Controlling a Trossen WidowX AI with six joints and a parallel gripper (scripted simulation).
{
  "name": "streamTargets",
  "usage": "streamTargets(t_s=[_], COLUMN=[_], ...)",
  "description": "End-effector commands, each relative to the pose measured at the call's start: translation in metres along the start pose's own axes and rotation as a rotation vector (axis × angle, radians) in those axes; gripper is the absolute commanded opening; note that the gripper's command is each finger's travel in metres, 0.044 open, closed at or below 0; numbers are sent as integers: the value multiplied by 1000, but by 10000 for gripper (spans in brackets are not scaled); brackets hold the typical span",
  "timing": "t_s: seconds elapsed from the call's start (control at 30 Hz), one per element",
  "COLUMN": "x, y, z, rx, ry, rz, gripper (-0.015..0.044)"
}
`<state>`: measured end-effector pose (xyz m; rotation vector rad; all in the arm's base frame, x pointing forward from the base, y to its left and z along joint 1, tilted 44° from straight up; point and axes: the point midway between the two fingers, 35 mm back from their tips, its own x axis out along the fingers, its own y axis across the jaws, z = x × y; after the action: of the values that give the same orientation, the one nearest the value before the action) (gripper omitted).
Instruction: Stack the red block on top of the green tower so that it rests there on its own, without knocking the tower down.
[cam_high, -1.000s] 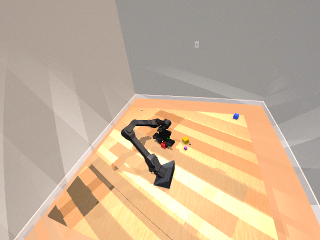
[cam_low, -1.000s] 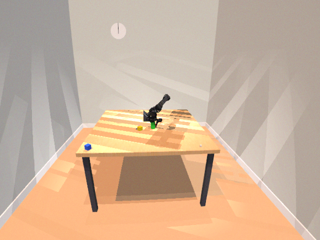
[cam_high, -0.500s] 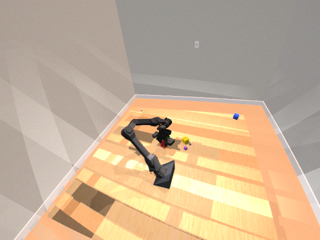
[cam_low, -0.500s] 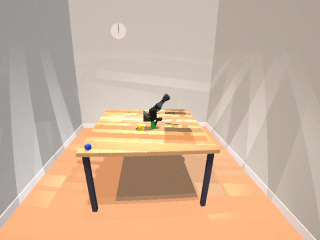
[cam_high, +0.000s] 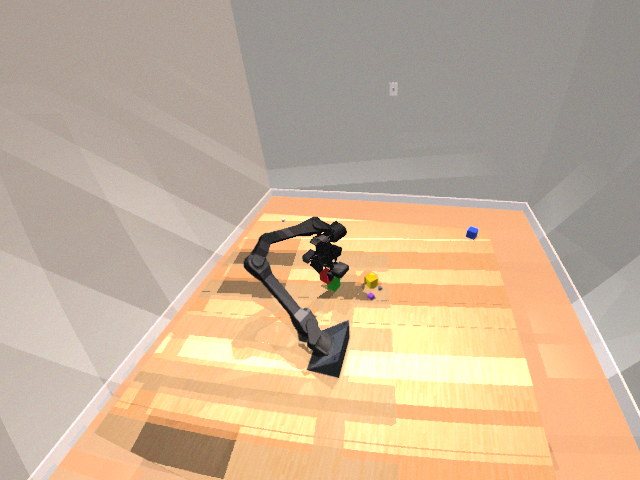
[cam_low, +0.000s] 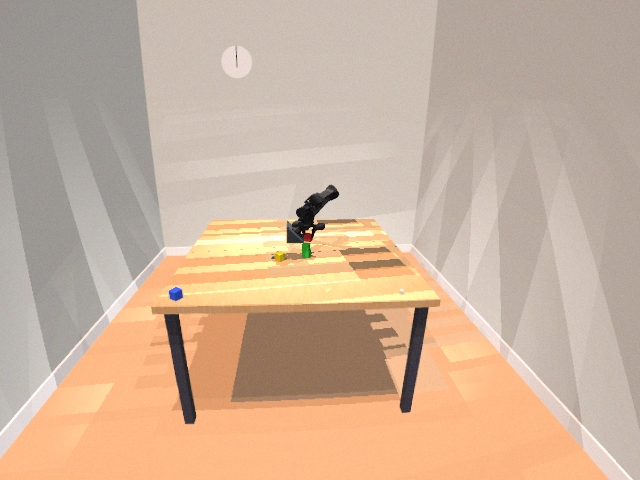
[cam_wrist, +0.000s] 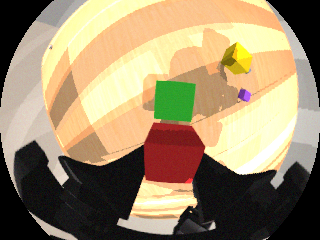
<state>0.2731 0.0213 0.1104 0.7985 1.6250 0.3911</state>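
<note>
Room's a narrow box w/ plain grey walls, white baseboard and an orange floor (cam_low: 320, 444). Round wall clock (cam_low: 236, 61) sits high on the far wall in the exterior view; a small white wall plate (cam_high: 393, 88) shows in the top view. The surface (cam_low: 248, 297) is a light wood top w/ streaky plank grain on dark legs, striped w/ bands of light and shadow, and it throws a big dark shadow on the floor under it.

Arm's base sits on the surface, arm bent over towards the middle. The tool (cam_wrist: 175, 183) is clamped on the red block (cam_wrist: 174, 152), dark fingers pressing both sides of it in the wrist view. Red block is up off the surface, right around the top of the green tower (cam_low: 306, 250), which stands upright. Can't tell if they're touching tbh, looks v close in the exterior view.

Other stuff: yellow block (cam_high: 371, 279) just beside the tower, tiny purple block (cam_high: 370, 296) near that, blue block (cam_low: 175, 293) well apart near a surface corner.
</note>
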Motion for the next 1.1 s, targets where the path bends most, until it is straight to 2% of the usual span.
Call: streamTargets(t_s=[0.0, 0.17, 0.4, 0.77, 1.07], x=[-18, -32, -32, -32, -23], y=[0, 0, 0, 2, 2], z=[0, 0, 3, 45, 42], rx=[-4, -3, -4, -6, -6], ry=[-2, -1, -2, -4, -4], rz=[-5, -6, -6, -6, -5], gripper=[0, 0, 0, 0, 0])
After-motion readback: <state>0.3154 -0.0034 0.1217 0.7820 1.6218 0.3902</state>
